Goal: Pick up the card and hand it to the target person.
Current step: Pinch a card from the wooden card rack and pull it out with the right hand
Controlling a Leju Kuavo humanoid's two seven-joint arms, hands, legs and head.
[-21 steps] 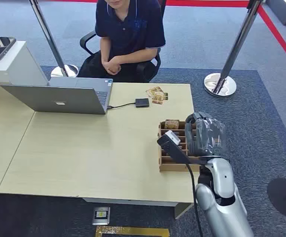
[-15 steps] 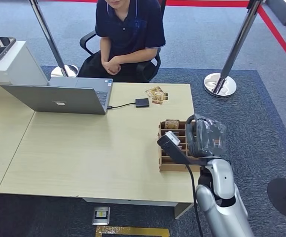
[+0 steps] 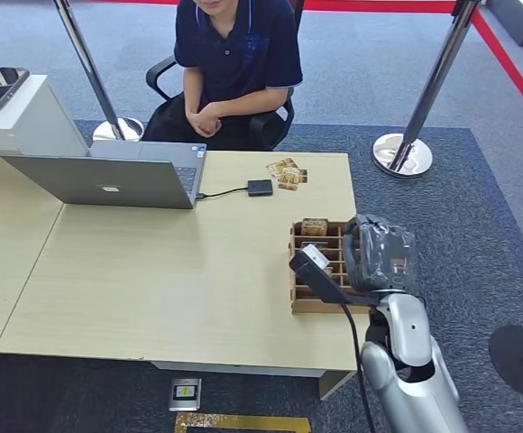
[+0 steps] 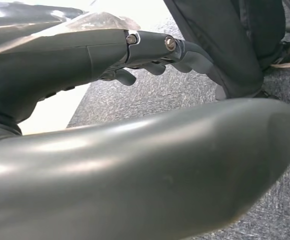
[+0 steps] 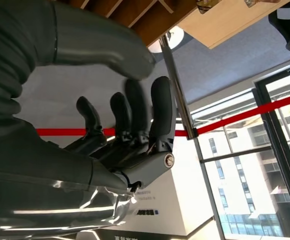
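Wooden slotted tray (image 3: 298, 302) holding a card (image 3: 315, 226), right hand (image 3: 376, 254) above, fingers (image 5: 136, 112) apart, empty.

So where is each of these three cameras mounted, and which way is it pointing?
Head view: high on the robot, looking forward and down at the table, the wooden card box and a seated person; the right robot hand hangs over the box.
Left wrist view: behind the left robot hand, facing grey carpet.
Right wrist view: behind the right robot hand, turned, with the box's slats at its edge.
Shared: head and right wrist views both show the right robot hand and the box.
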